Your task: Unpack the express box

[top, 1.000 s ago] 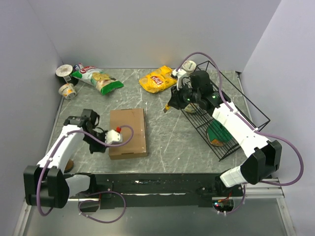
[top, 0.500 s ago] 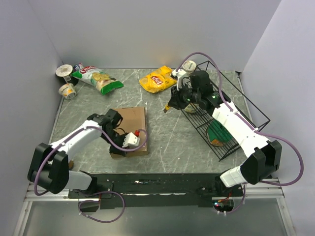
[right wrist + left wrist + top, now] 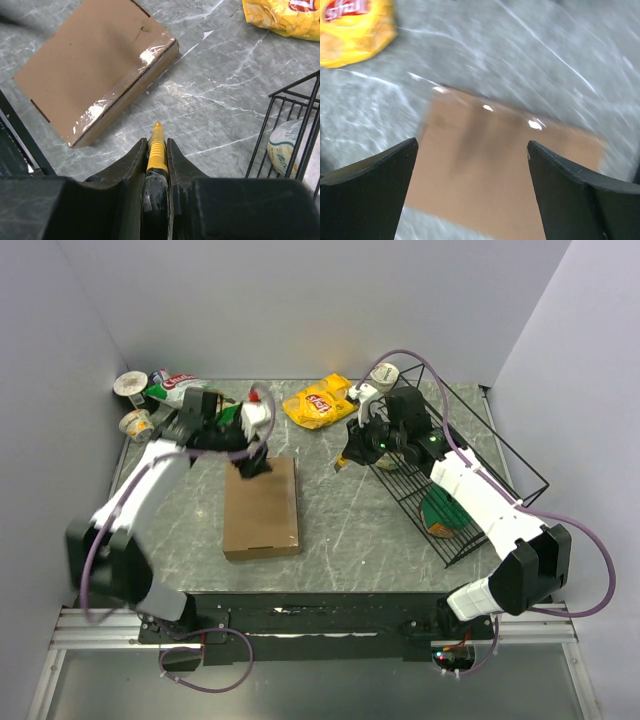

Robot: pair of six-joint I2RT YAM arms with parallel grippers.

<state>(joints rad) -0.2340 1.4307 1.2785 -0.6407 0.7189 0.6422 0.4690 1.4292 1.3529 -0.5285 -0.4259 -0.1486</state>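
Observation:
The express box [image 3: 262, 510] lies flat and closed in the middle of the table, a plain brown cardboard mailer. My left gripper [image 3: 250, 462] hovers over its far end, open. Between the spread fingers [image 3: 380, 190] of that gripper [image 3: 472, 142], the left wrist view shows only the box lid [image 3: 510, 170], blurred. My right gripper [image 3: 352, 452] hangs to the right of the box, shut on a yellow and black cutter [image 3: 157, 150] whose tip points down at the table. From the right wrist, the gripper [image 3: 157, 141] is apart from the box [image 3: 90, 70].
A yellow chip bag [image 3: 318, 403] lies at the back. A green chip bag [image 3: 195, 395] and two cups [image 3: 134, 405] sit at the back left. A black wire basket [image 3: 470, 480] on the right holds a green packet [image 3: 440, 510]. One more cup [image 3: 385, 373] stands behind the right gripper.
My left arm swung from the box's near left side to its far end, and its gripper went from shut to open. The right arm and cutter stayed still.

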